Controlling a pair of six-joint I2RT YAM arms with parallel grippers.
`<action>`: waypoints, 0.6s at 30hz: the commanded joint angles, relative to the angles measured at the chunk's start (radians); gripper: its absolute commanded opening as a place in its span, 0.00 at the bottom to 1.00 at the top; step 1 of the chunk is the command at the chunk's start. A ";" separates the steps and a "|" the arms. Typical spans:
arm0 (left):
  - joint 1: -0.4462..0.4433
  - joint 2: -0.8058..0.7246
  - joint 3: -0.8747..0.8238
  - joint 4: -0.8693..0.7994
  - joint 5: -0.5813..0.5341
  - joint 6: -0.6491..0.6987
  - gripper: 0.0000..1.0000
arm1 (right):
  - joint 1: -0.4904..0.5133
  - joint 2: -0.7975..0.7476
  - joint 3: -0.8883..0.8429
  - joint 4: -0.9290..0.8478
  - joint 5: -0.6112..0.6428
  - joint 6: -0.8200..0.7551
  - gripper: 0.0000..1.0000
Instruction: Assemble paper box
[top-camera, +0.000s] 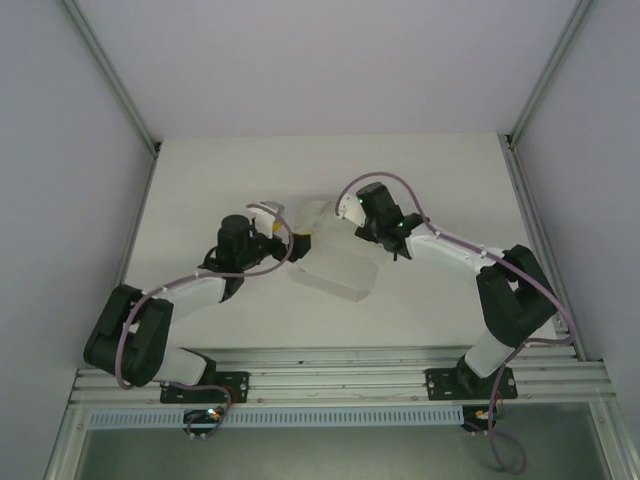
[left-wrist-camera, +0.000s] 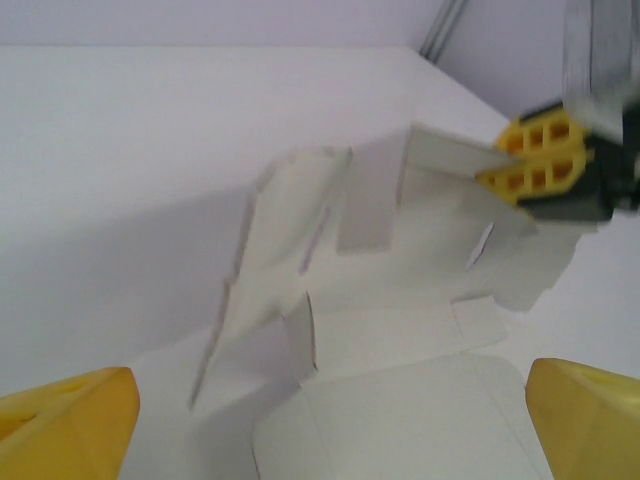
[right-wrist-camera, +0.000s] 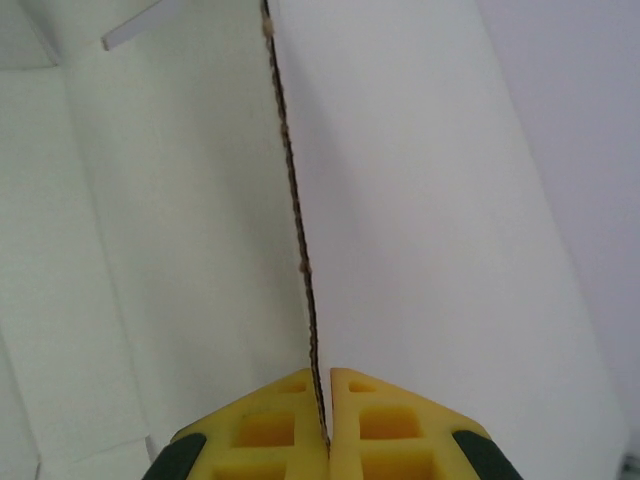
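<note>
The paper box (top-camera: 338, 268) is a white die-cut cardboard blank lying partly unfolded in the middle of the table. In the left wrist view the paper box (left-wrist-camera: 400, 340) has some flaps raised and its broad panel flat. My left gripper (left-wrist-camera: 330, 432) hangs well above the table at the blank's left edge, its yellow fingertips (left-wrist-camera: 70, 420) spread wide on either side and touching nothing. My right gripper (right-wrist-camera: 326, 425) is shut on the thin edge of an upright flap. That right gripper (left-wrist-camera: 538, 162) pinches the flap at the blank's far right corner. From above, the left gripper (top-camera: 293, 240) and right gripper (top-camera: 340, 215) face each other across the blank.
The white table (top-camera: 200, 190) is bounded by grey walls on the left, right and back. An aluminium rail (top-camera: 330, 385) with both arm bases runs along the near edge. Bare tabletop lies behind and to both sides of the blank.
</note>
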 joint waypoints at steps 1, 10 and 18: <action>0.055 -0.037 -0.016 0.084 0.010 -0.125 1.00 | 0.033 0.019 -0.074 0.249 0.129 -0.203 0.00; 0.146 0.037 -0.016 0.057 -0.049 -0.179 1.00 | 0.066 0.104 -0.229 0.717 0.171 -0.413 0.00; 0.184 0.140 0.036 -0.036 -0.131 -0.199 1.00 | 0.081 0.159 -0.309 0.981 0.163 -0.551 0.00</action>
